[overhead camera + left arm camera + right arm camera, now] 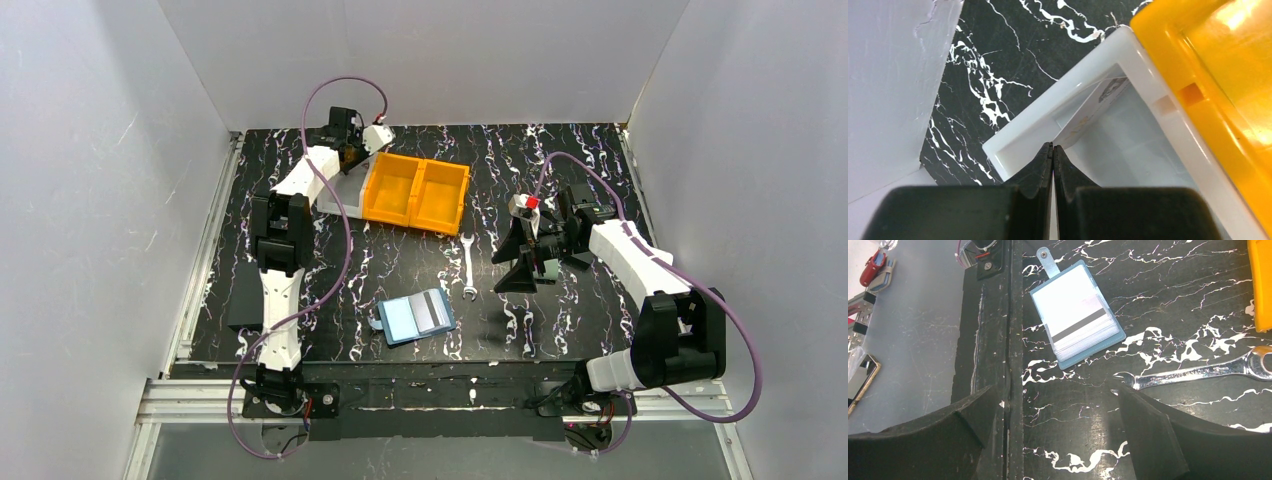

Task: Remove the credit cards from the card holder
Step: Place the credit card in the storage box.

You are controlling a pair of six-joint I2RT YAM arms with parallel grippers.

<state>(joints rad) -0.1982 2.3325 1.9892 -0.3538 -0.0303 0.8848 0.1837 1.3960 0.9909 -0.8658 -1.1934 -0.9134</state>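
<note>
**Card holder lying open on the table, one card at the white tray**

A black table (560, 300) with white veining is sitting inside plain white walls (100, 200). A yellow bin (392, 190) with two compartments is standing at the far side, left of centre. A white tray (1088, 60) is lying against its left side. A wrench (468, 268) is lying near the middle of the table, pointing near to far.

The card holder (417, 317) is lying open and flat close to the near edge, left of the wrench and apart from it. Its blue snap flap (1048, 260) is sticking out on the left side. A stack of clear pockets is showing inside, and the top card (1080, 327), pale with a dark stripe, is sitting in them.

The left gripper (1053, 147) is hanging over the far left corner of the tray with its fingers pressed together. A pale loose card (1093, 107) with small print is leaning tilted along the tray's far wall. Its near end is meeting the fingertips, but whether it is being pinched cannot be told.

The right gripper (1055, 390) is hovering above the table just right of the wrench. Its fingers are spread wide and holding nothing, and its wrist camera is looking towards the card holder.
</note>
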